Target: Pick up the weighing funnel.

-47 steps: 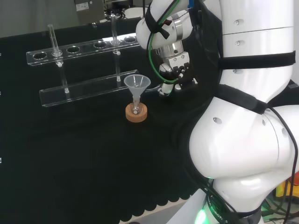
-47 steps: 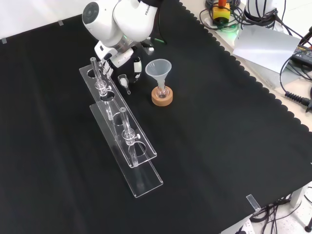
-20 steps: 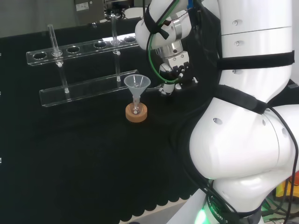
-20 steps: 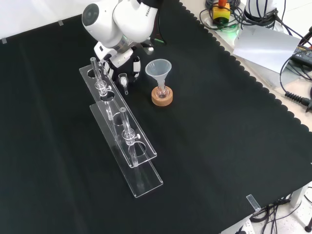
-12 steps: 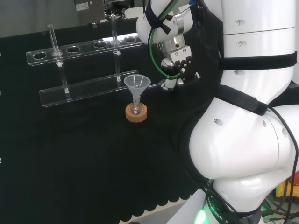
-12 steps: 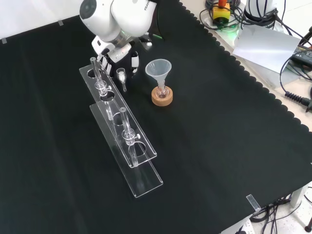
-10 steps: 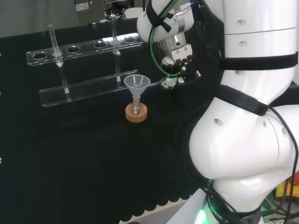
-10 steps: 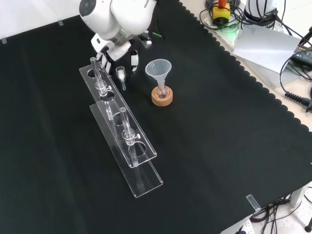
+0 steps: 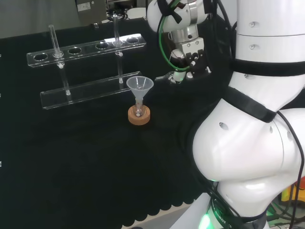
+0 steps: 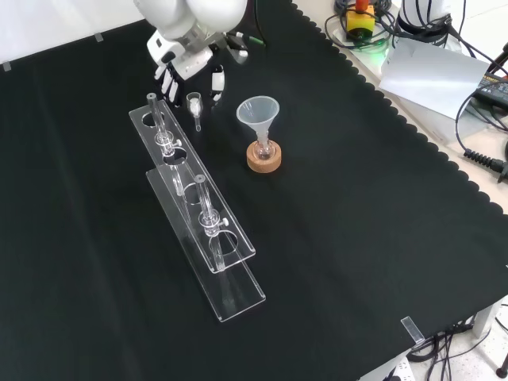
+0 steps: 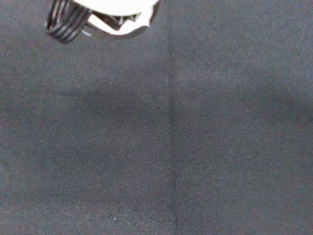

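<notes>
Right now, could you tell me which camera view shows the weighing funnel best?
The front view: the weighing funnel hangs above the cloth between the hand's fingers, cup and stem outlined. The head view gives a faint sliver left of the hand; the wrist view faces cloth.

From where I stand, the bench [image 10: 357, 206] is wrapped in a black cloth whose scalloped edge runs down the right side in the front view. A long clear plastic rack [image 10: 230, 274] stands on the cloth with two glass tubes [image 10: 161, 127] upright in its holes, and near it, to the right in that view, sits a cork ring [image 10: 263, 163] carrying a small flask with a funnel [image 10: 258, 111] in it. Well apart from both, close to the cloth's lower edge, lies a small clear strip [image 10: 410, 327]
</notes>
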`<state>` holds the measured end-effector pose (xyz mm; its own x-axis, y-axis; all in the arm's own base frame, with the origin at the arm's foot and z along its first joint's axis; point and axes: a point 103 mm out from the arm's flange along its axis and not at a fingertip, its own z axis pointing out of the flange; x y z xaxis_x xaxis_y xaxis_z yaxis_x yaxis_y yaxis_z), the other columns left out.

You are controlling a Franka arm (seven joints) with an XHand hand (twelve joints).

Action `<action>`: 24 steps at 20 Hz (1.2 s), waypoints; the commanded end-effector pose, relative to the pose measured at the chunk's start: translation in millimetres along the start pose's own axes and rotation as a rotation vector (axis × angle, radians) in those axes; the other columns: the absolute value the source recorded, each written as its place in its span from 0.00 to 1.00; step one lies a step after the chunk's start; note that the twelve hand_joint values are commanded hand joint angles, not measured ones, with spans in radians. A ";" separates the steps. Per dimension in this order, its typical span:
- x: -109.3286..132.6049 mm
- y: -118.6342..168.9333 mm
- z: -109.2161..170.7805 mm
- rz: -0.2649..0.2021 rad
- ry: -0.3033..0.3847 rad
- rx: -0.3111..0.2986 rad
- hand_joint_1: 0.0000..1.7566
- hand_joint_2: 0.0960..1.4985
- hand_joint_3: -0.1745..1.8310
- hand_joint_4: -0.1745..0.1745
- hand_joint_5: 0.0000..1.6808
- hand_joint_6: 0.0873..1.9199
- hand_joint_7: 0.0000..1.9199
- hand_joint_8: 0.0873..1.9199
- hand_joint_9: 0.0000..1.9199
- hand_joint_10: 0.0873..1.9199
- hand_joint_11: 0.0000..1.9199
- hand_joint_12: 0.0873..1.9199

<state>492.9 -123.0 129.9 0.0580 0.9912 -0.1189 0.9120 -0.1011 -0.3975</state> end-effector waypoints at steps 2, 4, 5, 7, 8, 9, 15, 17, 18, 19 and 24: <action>-16.4 -24.1 -15.3 0.021 0.057 -0.061 0.62 0.43 0.49 0.71 0.62 0.57 0.26 0.33 0.38 0.25 0.19 0.68; -19.5 -29.2 -20.9 0.022 0.060 -0.073 0.62 0.43 0.49 0.70 0.62 0.57 0.26 0.33 0.38 0.25 0.19 0.68; -20.6 -31.9 -23.6 0.025 0.062 -0.080 0.62 0.43 0.49 0.70 0.62 0.57 0.26 0.33 0.38 0.25 0.19 0.68; -21.5 -37.6 -28.9 0.026 0.060 -0.088 0.62 0.43 0.49 0.70 0.62 0.57 0.26 0.33 0.38 0.25 0.19 0.68; -21.4 -40.6 -31.7 0.026 0.058 -0.093 0.62 0.43 0.49 0.70 0.62 0.57 0.26 0.33 0.38 0.25 0.19 0.68; -21.2 -43.7 -34.3 0.025 0.054 -0.097 0.62 0.43 0.49 0.70 0.62 0.57 0.26 0.33 0.38 0.25 0.19 0.68; -15.3 -59.1 -45.1 0.021 0.062 -0.119 0.62 0.43 0.49 0.71 0.62 0.57 0.26 0.33 0.38 0.25 0.19 0.68; -12.1 -62.5 -47.2 0.015 0.066 -0.125 0.62 0.43 0.49 0.71 0.62 0.57 0.26 0.33 0.38 0.25 0.19 0.68; -9.9 -64.1 -48.2 0.013 0.068 -0.128 0.62 0.43 0.49 0.71 0.62 0.57 0.26 0.33 0.38 0.25 0.19 0.68; -7.7 -66.0 -49.7 0.009 0.072 -0.133 0.62 0.43 0.49 0.71 0.63 0.57 0.26 0.33 0.38 0.25 0.19 0.68; 0.1 -74.7 -58.2 -0.011 0.085 -0.155 0.62 0.42 0.49 0.72 0.63 0.56 0.26 0.33 0.38 0.25 0.19 0.68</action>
<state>452.3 -120.2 206.2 0.0913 0.9943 -0.0542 0.9585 -0.1025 -0.2659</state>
